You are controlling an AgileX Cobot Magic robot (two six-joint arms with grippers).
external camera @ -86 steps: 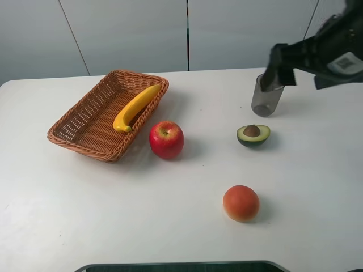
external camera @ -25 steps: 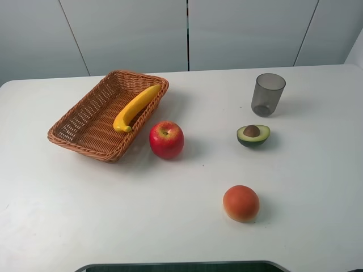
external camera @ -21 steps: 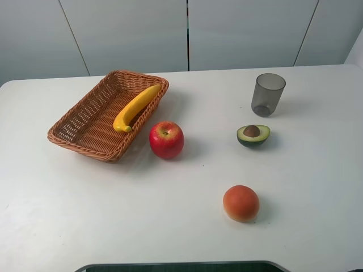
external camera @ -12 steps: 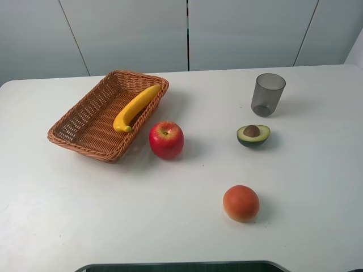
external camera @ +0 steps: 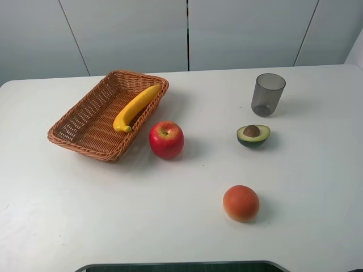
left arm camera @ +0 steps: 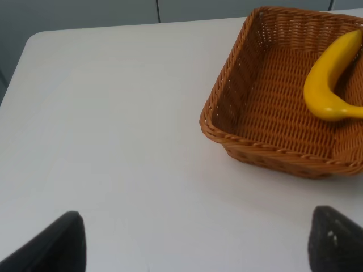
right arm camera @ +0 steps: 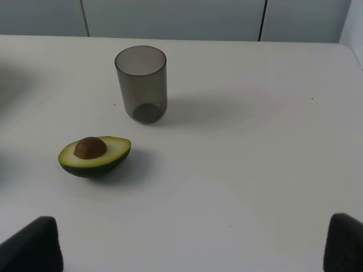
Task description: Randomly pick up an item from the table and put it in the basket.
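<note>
The yellow banana point(external camera: 135, 107) lies inside the orange-brown wicker basket point(external camera: 79, 133), leaning against its right wall; it also shows in the left wrist view point(left arm camera: 329, 76), in the basket point(left arm camera: 255, 141). Both stand on the white table point(external camera: 113, 215). Neither gripper shows in the exterior view. The left gripper point(left arm camera: 195, 249) is open and empty, its dark fingertips point(left arm camera: 59, 243) wide apart, a little way from the basket's near corner. The right gripper point(right arm camera: 193, 249) is open and empty, its fingertips point(right arm camera: 34, 243) wide apart over bare table near the avocado half.
A red apple point(external camera: 166, 139) sits just right of the basket. A grey translucent cup point(external camera: 267, 94) point(right arm camera: 142, 84) stands at the back right, an avocado half point(external camera: 253, 135) point(right arm camera: 95, 155) in front of it. A round orange-red fruit point(external camera: 241, 203) lies nearer the front.
The right arm, which stood over the cup 3.4 s ago, has left the exterior view. Nothing has moved in the last second.
</note>
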